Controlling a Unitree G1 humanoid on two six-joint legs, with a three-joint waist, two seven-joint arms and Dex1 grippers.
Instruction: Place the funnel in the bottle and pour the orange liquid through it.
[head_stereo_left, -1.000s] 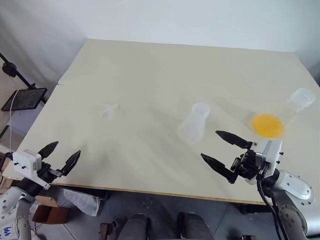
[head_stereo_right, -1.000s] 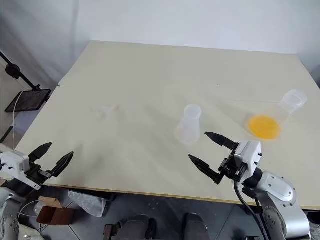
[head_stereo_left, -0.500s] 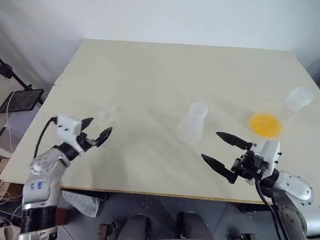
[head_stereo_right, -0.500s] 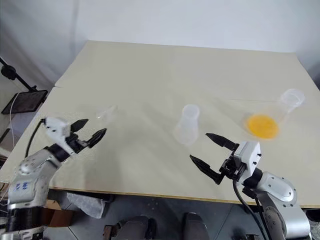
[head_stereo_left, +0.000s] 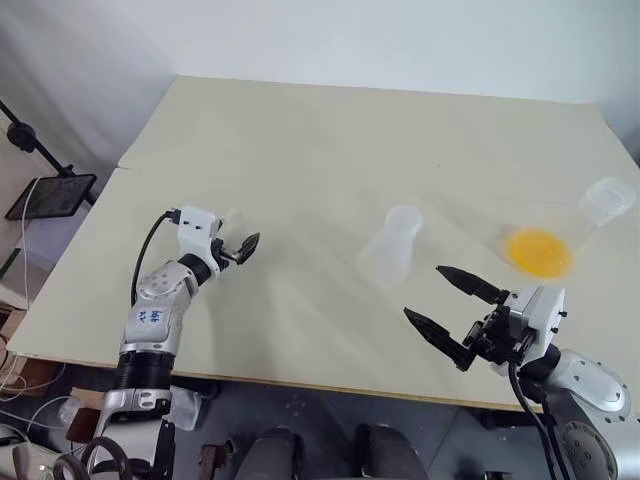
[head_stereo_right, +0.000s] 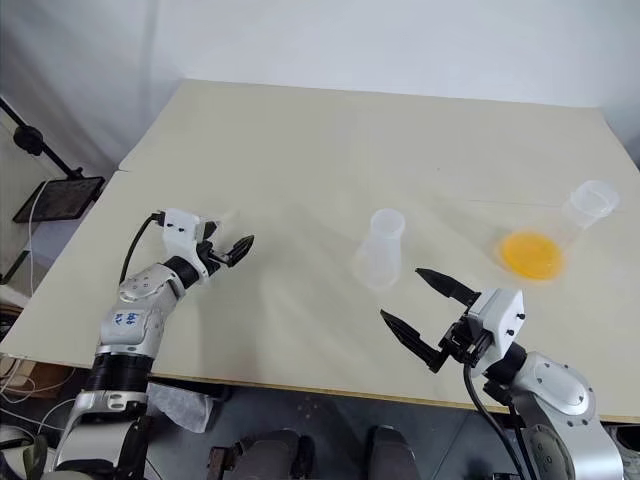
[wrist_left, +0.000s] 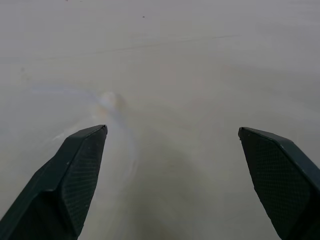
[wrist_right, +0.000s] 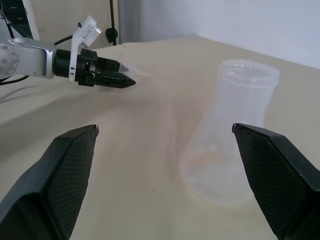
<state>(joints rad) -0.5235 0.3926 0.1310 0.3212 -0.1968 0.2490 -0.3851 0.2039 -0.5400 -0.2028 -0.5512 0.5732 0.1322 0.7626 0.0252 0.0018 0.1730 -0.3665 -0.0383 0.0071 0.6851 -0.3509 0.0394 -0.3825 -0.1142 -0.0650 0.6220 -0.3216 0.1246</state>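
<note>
Desk (head_stereo_left: 300, 130), cream top, carrying three clear vessels. Funnel (head_stereo_left: 232, 218): lying toward the left edge, just beside the left claw (head_stereo_left: 243, 248), which is hovering with fingers spread wide, holding nothing. Bottle (head_stereo_left: 390, 247): standing upright mid-desk, nearer the front edge. Orange liquid (head_stereo_left: 538, 251): pooling in the larger flask (head_stereo_left: 580, 225) by the right edge. Right claw (head_stereo_left: 450, 312): hanging over the front edge, fingers fully apart, empty, pointing at the bottle.
</note>
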